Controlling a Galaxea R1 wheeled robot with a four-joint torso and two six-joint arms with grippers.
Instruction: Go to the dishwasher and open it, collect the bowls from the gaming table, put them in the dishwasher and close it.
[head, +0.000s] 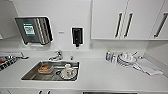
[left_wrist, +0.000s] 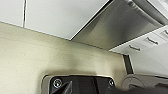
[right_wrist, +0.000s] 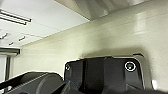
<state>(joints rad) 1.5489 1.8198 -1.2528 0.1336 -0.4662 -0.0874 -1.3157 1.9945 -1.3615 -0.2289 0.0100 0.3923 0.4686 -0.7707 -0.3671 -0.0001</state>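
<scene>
Looking down through the head camera, I am facing a white counter with a steel sink set into it, a plastic container and a white dish lying in the basin, a tap behind it, and stacked white plates off to the right under the wall cabinets. I am picking out a dark strip at the counter's front edge, just right of centre, which I am taking for the top of the dishwasher, directly below me. The left wrist camera is showing its stainless front close by, tilted across the frame, with the long bar handle running along its upper edge. That handle is lying horizontally, parallel to the counter edge, so I am judging that a grip has to come from in front and close across the bar. The left arm is seeming the nearer, since a smaller part of that steel surface is showing in the right wrist view. I cannot tell whether either gripper's fingers are apart or together. Some bowls are in sight.
</scene>
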